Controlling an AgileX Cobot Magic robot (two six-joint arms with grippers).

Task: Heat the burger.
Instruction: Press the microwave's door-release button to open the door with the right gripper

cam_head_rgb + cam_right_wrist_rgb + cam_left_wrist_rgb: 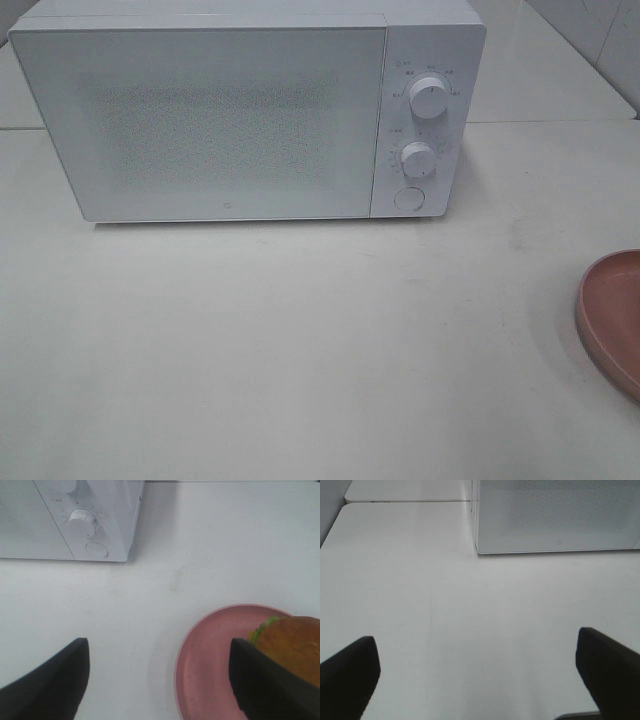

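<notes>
Right wrist view: the right claw (157, 652) stands spread wide, gripping nothing; one finger (265, 685) hangs over the pink plate (210, 665), just beside the burger (292, 645), contact unclear; the burger sits on that plate, apart from the shut microwave (200, 120); the left claw (475, 640) gapes fully, empty, above the white table (470, 605).

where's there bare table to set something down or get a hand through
The table is bare across the whole stretch in front of the microwave, and left of it too. The only crowded spot is the right edge, where the pink plate carries the burger.
</notes>
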